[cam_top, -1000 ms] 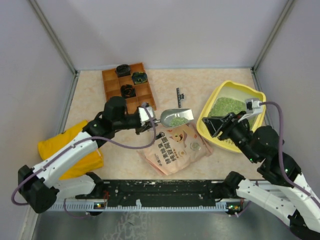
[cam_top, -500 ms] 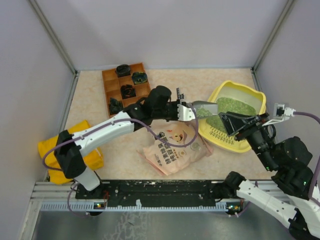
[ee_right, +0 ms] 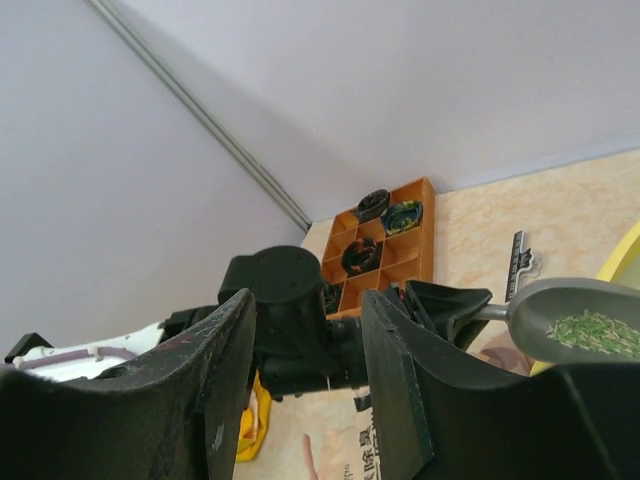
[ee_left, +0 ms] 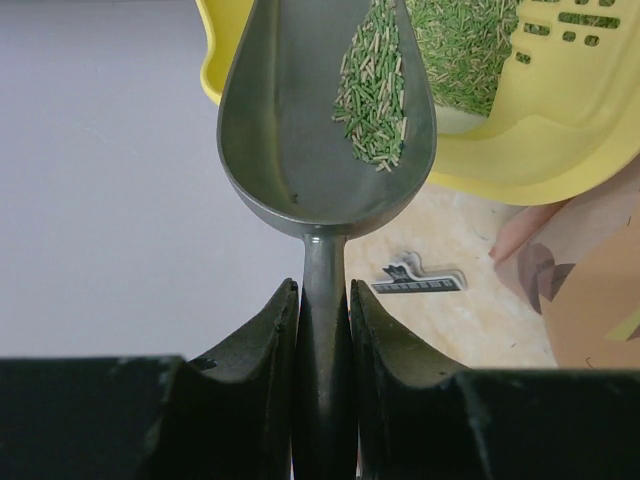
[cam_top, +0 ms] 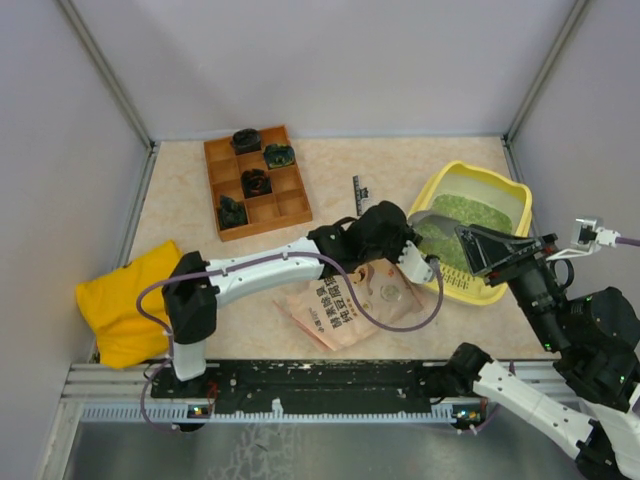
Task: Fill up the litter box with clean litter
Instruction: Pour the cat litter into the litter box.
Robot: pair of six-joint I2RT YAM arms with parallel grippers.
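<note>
The yellow litter box (cam_top: 478, 169) sits at the right of the table with green clean litter (cam_top: 462, 212) inside. My left gripper (cam_top: 412, 256) is shut on the handle of a grey scoop (cam_top: 432, 218), whose bowl is over the box's left rim. In the left wrist view the scoop (ee_left: 300, 120) is tilted, with a heap of litter (ee_left: 375, 85) on its right side above the litter box (ee_left: 570, 140). My right gripper (cam_top: 476, 250) hovers open over the box's near side with nothing between its fingers. Its wrist view looks past them at the left arm and the scoop (ee_right: 580, 322).
A pink printed pouch (cam_top: 350, 298) lies flat under the left arm. A brown wooden compartment tray (cam_top: 258, 182) stands at the back left, and a yellow cloth bag (cam_top: 125, 300) at the near left. A small black clip (cam_top: 358, 190) lies between tray and box.
My left arm has swung right, carrying the scoop from above the pouch to the litter box, and a heap of litter is still in it. My right gripper has drawn back to the right.
</note>
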